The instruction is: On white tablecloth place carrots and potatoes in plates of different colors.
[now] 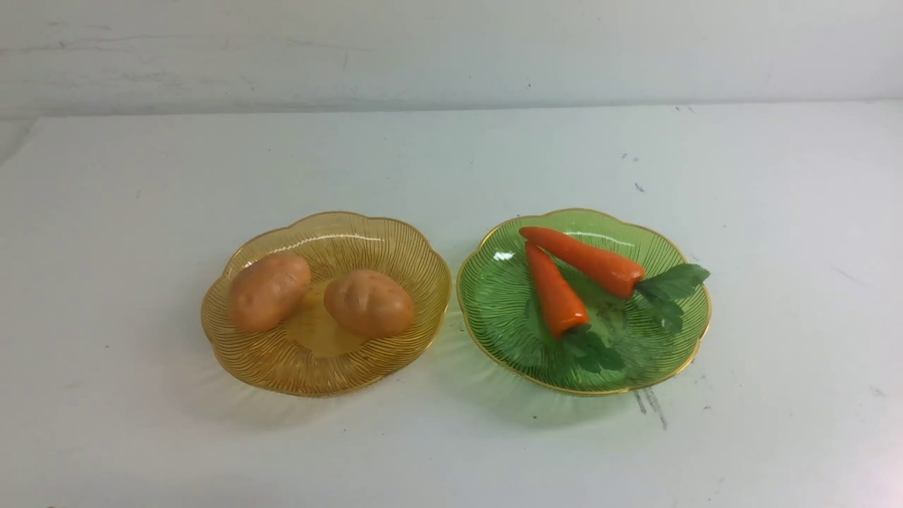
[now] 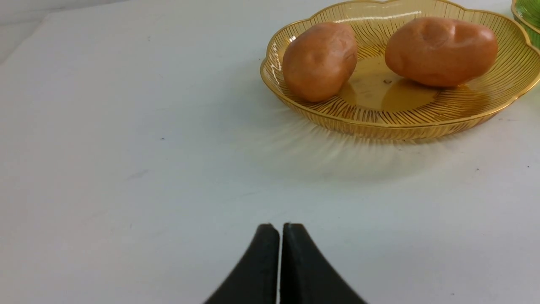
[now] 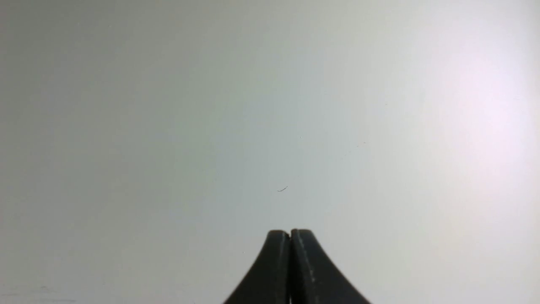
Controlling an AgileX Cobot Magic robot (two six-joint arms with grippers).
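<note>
Two tan potatoes (image 1: 270, 291) (image 1: 370, 303) lie in the amber-yellow plate (image 1: 331, 226) on the white tablecloth (image 1: 127, 212). To its right, the green plate (image 1: 494, 303) holds two orange carrots (image 1: 583, 259) (image 1: 554, 291), their leafy tops toward the near and right rim. No arm shows in the front view. In the left wrist view my left gripper (image 2: 280, 226) is shut and empty over bare cloth, short of the yellow plate (image 2: 379, 126) and its potatoes (image 2: 319, 60) (image 2: 441, 51). My right gripper (image 3: 290, 231) is shut and empty, facing the pale wall.
A pale wall (image 1: 451, 49) rises behind the table's far edge. Small dark specks and smudges (image 1: 652, 406) mark the cloth right of the green plate. A sliver of the green plate (image 2: 527, 17) shows in the left wrist view.
</note>
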